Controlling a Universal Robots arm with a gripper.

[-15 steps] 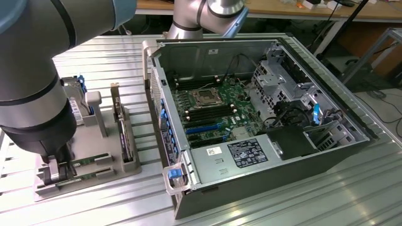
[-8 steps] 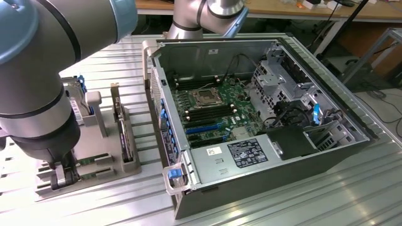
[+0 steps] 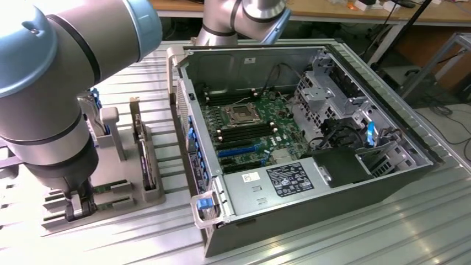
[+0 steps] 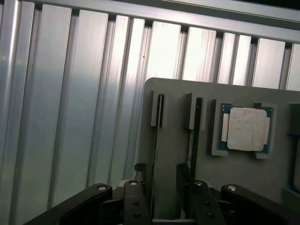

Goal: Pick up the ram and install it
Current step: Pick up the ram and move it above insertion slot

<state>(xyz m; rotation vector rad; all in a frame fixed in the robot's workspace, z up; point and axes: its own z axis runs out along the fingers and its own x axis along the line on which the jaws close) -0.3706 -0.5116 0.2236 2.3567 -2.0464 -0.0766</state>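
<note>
Ribbed aluminium table (image 4: pixel 70 117), grey holder (image 4: pixel 176 136): I log my gripper (image 4: pixel 161 185) part open, straddling the ram (image 4: pixel 158 136) on edge, twin stick (image 4: pixel 196 126) just beside.

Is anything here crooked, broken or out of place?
Nothing stands out. The ram and its twin stand upright in the slots of the gray holder, the CPU chip sits square in its pocket, and the open computer case looks orderly inside.
</note>
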